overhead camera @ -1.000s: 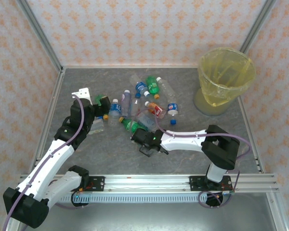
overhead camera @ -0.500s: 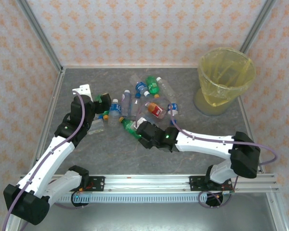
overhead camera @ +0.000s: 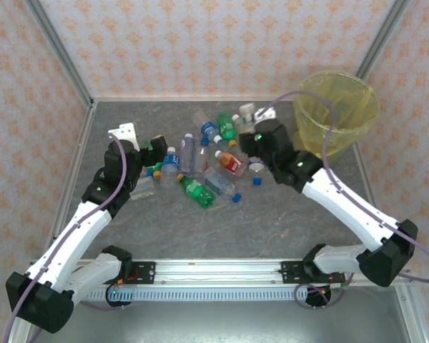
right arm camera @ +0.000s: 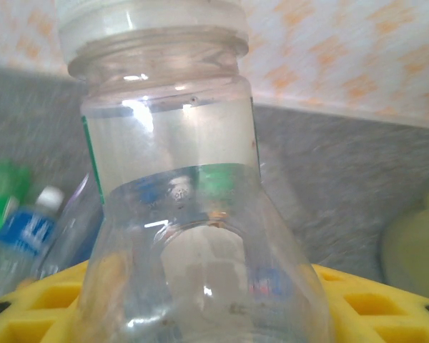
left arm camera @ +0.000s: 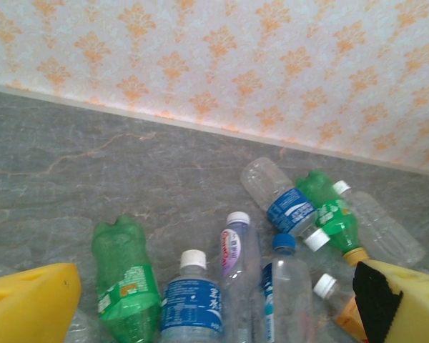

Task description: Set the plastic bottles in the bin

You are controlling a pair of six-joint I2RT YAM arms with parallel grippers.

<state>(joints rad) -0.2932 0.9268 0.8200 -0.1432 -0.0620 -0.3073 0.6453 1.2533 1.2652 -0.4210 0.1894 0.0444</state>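
The left arm [overhead camera: 75,232] and right arm [overhead camera: 350,207] are built of white links and black joints. Purple cables [overhead camera: 286,96] are strung alongside; yellow fingers [left arm camera: 28,304] are fitted.

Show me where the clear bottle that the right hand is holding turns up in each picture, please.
Top external: the clear bottle is at upper centre-right, its white cap poking past the right hand, left of the bin.
Right wrist: it stands in the middle, close up, between the yellow fingers.
Left wrist: the other bottles lying on the table.
Shared landmark: the orange-patterned wall behind.
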